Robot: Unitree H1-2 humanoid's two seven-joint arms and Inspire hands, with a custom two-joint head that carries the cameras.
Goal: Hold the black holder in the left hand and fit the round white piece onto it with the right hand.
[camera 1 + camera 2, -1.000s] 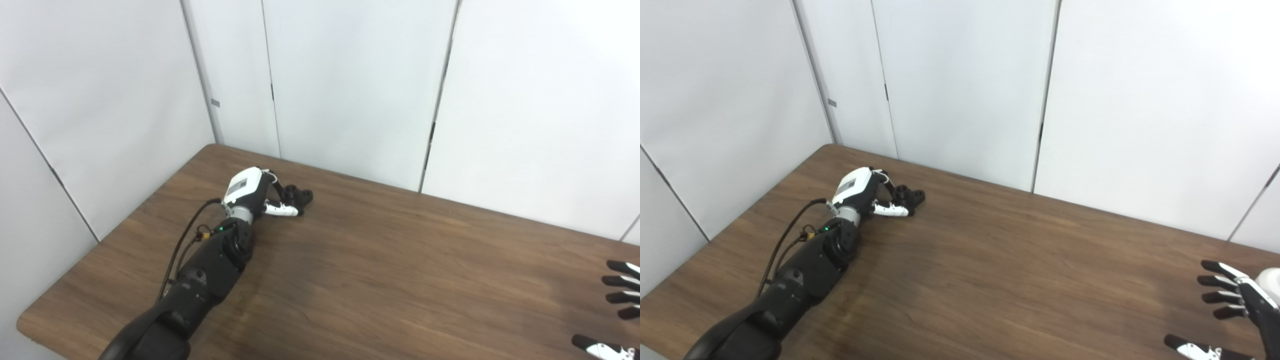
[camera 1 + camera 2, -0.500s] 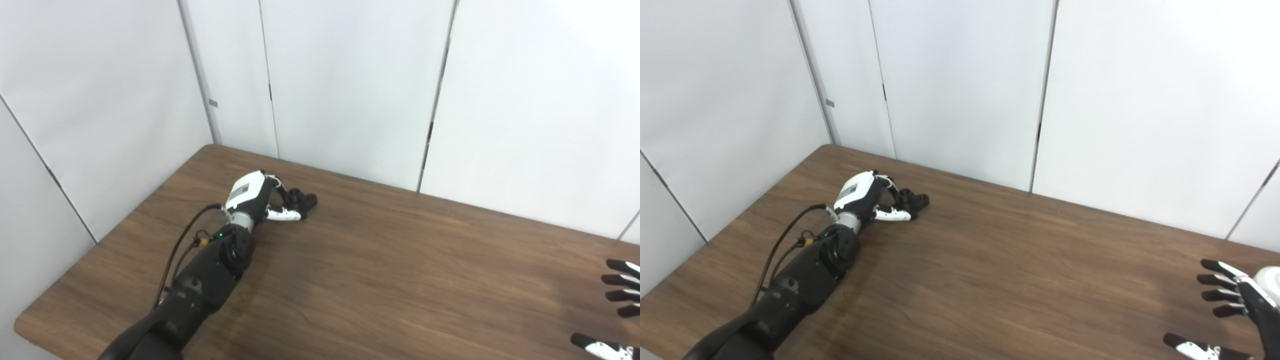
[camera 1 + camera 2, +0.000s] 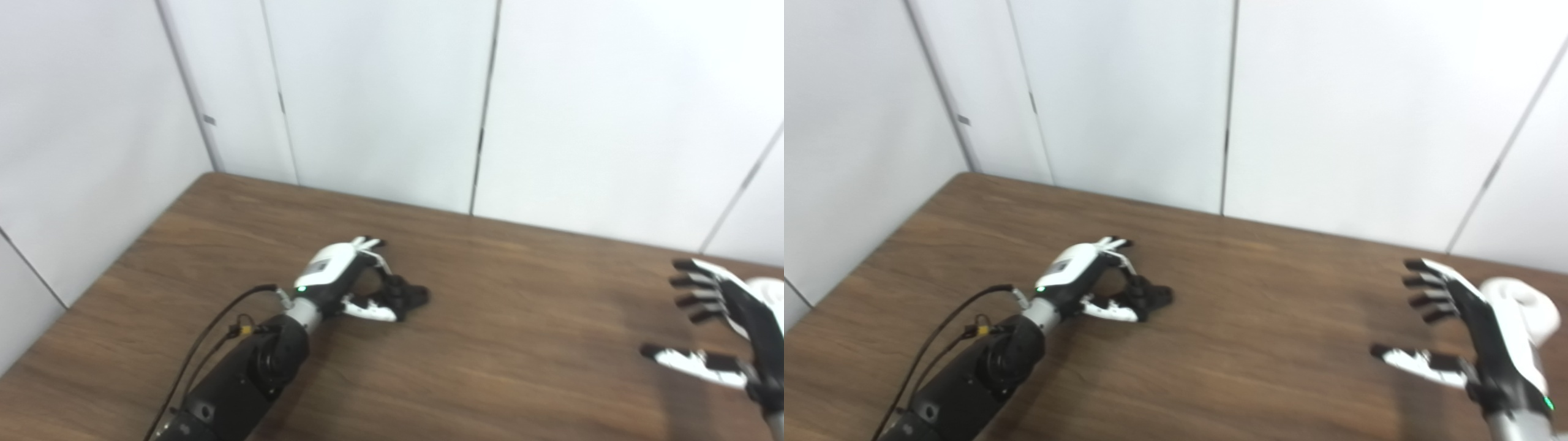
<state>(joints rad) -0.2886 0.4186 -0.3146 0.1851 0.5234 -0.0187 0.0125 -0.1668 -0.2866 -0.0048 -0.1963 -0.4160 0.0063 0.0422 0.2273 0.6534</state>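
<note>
In my left eye view I see the left hand [image 3: 343,278] a little left of the centre of the brown table [image 3: 502,343], its fingers closed around the black holder [image 3: 404,294], which is held up off the wood at 3 o'clock of the hand. At 3 o'clock of the picture my right hand [image 3: 729,331] hovers with the fingers spread apart, holding nothing. A black cable [image 3: 208,343] runs along the left forearm.

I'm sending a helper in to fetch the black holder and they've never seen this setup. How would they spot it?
Start at the brown wooden table in front of the white wall panels, then follow the robot's left arm up from the near left edge to its left hand. The black holder is the small dark, knobbly piece in that hand's fingers; the only other loose item is a round white piece far right.
</note>
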